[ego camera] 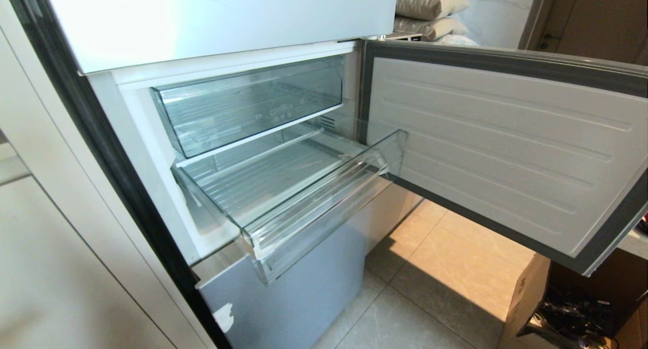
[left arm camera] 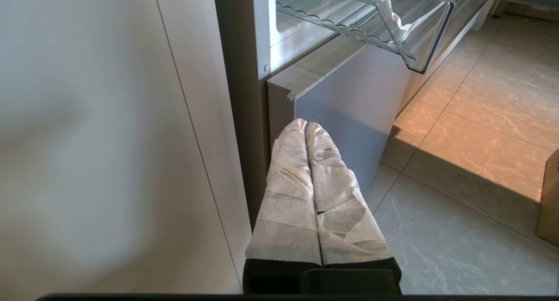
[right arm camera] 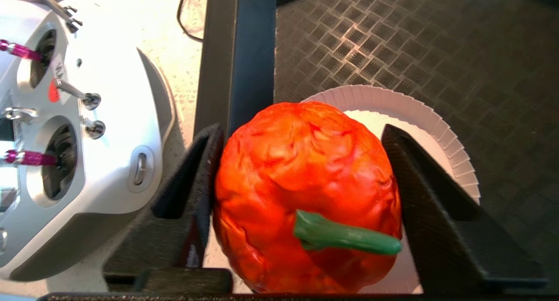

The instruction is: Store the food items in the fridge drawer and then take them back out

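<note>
While pulled out: fridge drawer [ego camera: 283, 202], bare ribbed floor, front lip toward the open door [ego camera: 506, 151].
Surroundings: clear bin [ego camera: 243, 106] above; white remote controller [right arm camera: 74, 139] beside paper plate [right arm camera: 436, 135].
Food item: bell pepper over the plate, green stem [right arm camera: 345, 237] lying sideways.
Right gripper [right arm camera: 305, 178]: jaws wide, flanking the pepper; contact unclear.
Left gripper [left arm camera: 312, 196]: wrapped jaws together, low by the fridge.
Hidden: second food item.

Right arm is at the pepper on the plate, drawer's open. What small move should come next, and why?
Probably close the right jaws on the pepper and lift it clear of the plate, then head for the drawer. The right gripper already surrounds the pepper, and the drawer stands pulled out with nothing in it. The left gripper is parked low beside the fridge.
</note>
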You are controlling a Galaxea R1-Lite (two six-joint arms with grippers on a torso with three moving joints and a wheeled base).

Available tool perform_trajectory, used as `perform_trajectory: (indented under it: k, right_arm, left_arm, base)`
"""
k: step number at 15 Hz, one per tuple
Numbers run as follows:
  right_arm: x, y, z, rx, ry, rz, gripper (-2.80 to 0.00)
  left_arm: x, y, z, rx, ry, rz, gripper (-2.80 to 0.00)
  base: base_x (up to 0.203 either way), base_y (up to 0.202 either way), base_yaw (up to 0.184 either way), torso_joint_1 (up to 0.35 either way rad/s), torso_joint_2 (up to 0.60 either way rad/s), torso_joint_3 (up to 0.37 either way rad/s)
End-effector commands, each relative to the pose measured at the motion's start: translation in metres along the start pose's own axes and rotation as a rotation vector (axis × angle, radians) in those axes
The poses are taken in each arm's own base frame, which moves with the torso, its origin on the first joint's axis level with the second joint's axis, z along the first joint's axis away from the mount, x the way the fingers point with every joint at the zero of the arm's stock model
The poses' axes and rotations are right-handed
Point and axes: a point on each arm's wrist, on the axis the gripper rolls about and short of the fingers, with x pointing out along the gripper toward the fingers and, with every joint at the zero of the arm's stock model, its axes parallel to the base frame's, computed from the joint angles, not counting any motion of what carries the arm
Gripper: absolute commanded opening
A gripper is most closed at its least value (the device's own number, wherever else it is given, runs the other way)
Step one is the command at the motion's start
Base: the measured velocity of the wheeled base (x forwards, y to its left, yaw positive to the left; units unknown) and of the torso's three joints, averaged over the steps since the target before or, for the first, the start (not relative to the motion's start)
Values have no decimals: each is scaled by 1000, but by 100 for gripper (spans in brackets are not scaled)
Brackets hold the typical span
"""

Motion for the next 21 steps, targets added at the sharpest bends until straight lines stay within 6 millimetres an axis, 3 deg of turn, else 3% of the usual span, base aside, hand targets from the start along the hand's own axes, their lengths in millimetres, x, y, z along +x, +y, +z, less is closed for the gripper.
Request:
perform_trajectory:
  k: [1,6,9,11,12,15,17,19,21]
  right_arm:
    - [-2,1,2,4,-6,3,0]
    - [-18,7,10,1,-31,10,0]
    - [-49,20,23,-8,-72,28,0]
    - [-85,30,28,-27,-118,45,0]
    - [-111,36,31,-42,-157,59,-280]
    - [-204,50,26,-85,-314,85,-280]
    - [-269,56,4,-125,-421,105,-280]
    - [-322,57,-36,-188,-495,147,-280]
    - [-354,50,-94,-307,-493,264,-280]
  left_arm:
    - [0,0,0,0,0,0,-280]
    - [0,0,0,0,0,0,-280]
    - [0,0,0,0,0,-1,-280]
    - [0,0,0,0,0,0,-280]
    - [0,0,0,0,0,0,-280]
    - [0,0,0,0,0,0,-280]
    - [0,0,0,0,0,-1,-280]
    - [0,0,0,0,0,-1,-280]
    - [0,0,0,0,0,-1,-280]
  base:
    - [0,0,0,0,0,0]
    - [0,0,0,0,0,0]
    - [0,0,0,0,0,0]
    - [0,0,0,0,0,0]
    - [0,0,0,0,0,0]
    - [0,0,0,0,0,0]
    - [0,0,0,0,0,0]
    - [0,0,0,0,0,0]
    - [0,0,0,0,0,0]
